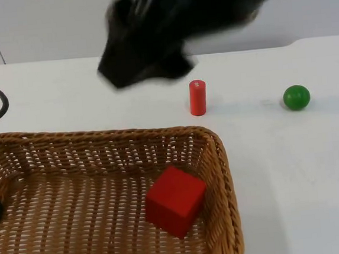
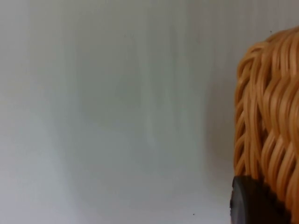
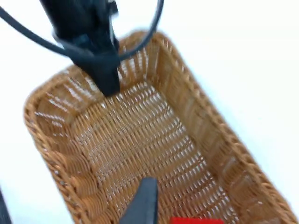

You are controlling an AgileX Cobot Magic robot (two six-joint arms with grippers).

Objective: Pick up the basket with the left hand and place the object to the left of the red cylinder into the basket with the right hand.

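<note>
Three items on desk (image 1: 315, 167): basket, red cylinder, green ball.
Basket (image 1: 224, 175): wicker, near edge of the desk; left tool (image 3: 106, 77) clamped on its end rim, as the right wrist view shows.
Red cube (image 1: 175, 201): inside basket, tilted against right wall.
Red cylinder (image 1: 198, 98): upright beyond basket.
Green ball (image 1: 296, 97): right of cylinder, well apart.
Right tool (image 1: 146, 60): blurred, above desk behind basket; fingers' state cannot be told.
Writing: none legible.

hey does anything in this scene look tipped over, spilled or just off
Only one thing stands out: the red cube lies tilted in the basket, leaning toward its right wall. The red cylinder stands upright, with the green ball to its right.
</note>
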